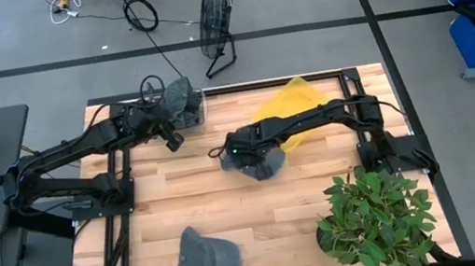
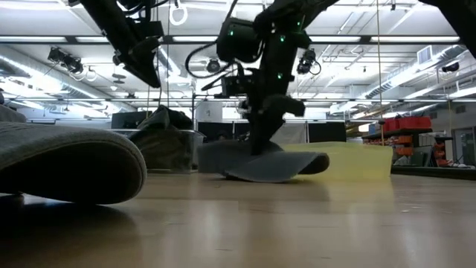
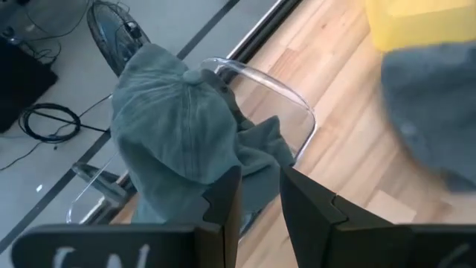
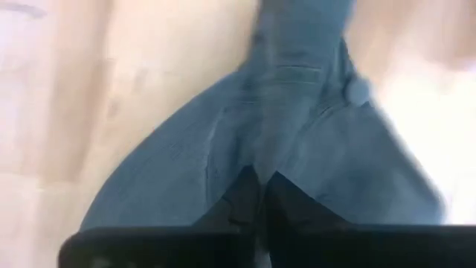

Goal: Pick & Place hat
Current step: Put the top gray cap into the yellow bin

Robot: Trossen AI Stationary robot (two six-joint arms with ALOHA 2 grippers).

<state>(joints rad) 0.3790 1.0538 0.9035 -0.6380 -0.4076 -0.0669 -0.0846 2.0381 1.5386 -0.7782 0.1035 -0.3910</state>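
In the high view, the left gripper (image 1: 173, 141) hangs at about 10 o'clock from the table's (image 1: 261, 224) centre, its fingers (image 3: 223, 205) a narrow gap apart and holding nothing. Just beyond it, a clear bin (image 1: 199, 106) at the table's 11 o'clock corner holds a grey cap (image 1: 178, 95). Another grey cap (image 1: 204, 262) lies flat at 7 o'clock near the front edge. At the centre, the right gripper (image 1: 239, 154) is pinched onto the crown fabric of a 3rd grey hat (image 1: 259, 165), which touches the wood. A yellow bin stands at 1 o'clock behind that hat. A potted plant (image 1: 378, 220) stands at 4 o'clock.
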